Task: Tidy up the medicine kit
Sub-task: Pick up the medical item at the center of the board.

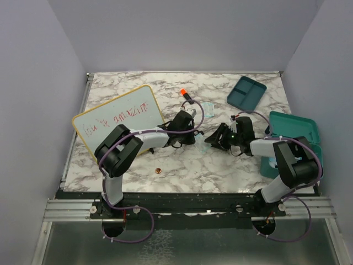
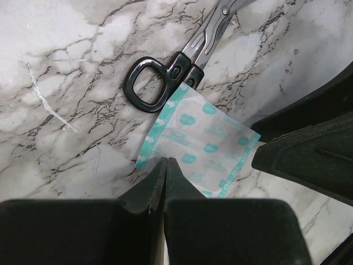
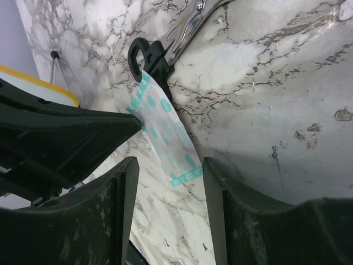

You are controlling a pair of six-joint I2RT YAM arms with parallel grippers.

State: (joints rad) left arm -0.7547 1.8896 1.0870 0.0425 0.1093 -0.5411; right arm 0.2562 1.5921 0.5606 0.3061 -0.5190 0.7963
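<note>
Medicine kit point(image 1: 295, 132) sits at the tabletop's point(image 1: 220, 165) right edge. My left gripper point(image 2: 166, 161), shut, pinches the plaster packet's point(image 2: 201, 143) edge, seemingly presenting it. My right gripper point(image 3: 168, 174) straddles the free end, half open, empty.

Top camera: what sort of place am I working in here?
Probably a robot test cell: a marble-look table boxed in by plain grey walls, arms bolted to a metal rail, with a whiteboard and teal case laid out.

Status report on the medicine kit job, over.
Left gripper shut on bandage packet, at its edge. Right gripper open, straddling its other end. Medicine kit open at right, packet outside. Scissors handle touching packet.
</note>
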